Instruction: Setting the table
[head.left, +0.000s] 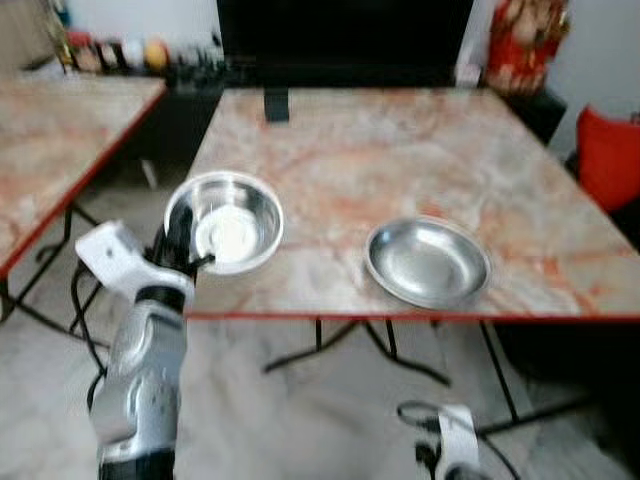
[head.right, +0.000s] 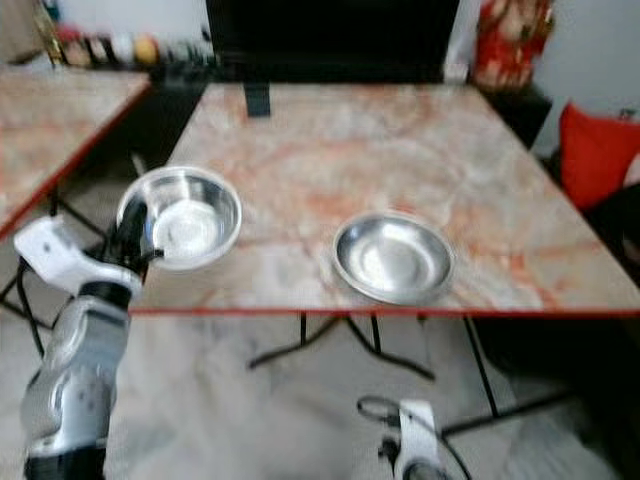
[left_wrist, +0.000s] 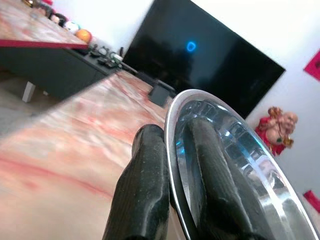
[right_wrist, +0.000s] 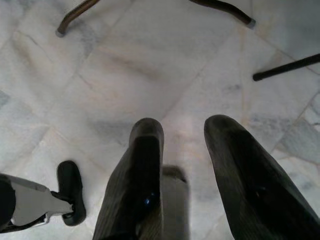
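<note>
Steel shines in two places from the left eye view: a deep bowl (head.left: 224, 220) pinched by its rim in the left hand (head.left: 183, 252), and a shallower dish (head.left: 428, 262) already lying on the marbled counter (head.left: 400, 160), off to that hand's right and close to the red front edge. So I'd judge one piece placed and the second about to go down, with whatever else the setting needs not yet in sight. The bowl hangs over the counter's near-left corner, partly past the edge, so it wants carrying further in before release.

In the right eye view there is plenty of bare stone beyond the hand and between bowl and dish; only a small dark object (head.right: 257, 99) sits at the far side, well apart. A second table (head.right: 60, 120) stands off to the left with a gap of floor between.

The left wrist view shows the grip plainly: one black finger (left_wrist: 145, 190) outside the rim, the other inside the bowl, clenched on the metal, the counter running away beneath.

The right wrist view has the right hand (right_wrist: 182, 150) hanging idle over pale floor tiles (right_wrist: 125, 65), fingers spread and holding nothing, table legs nearby.
</note>
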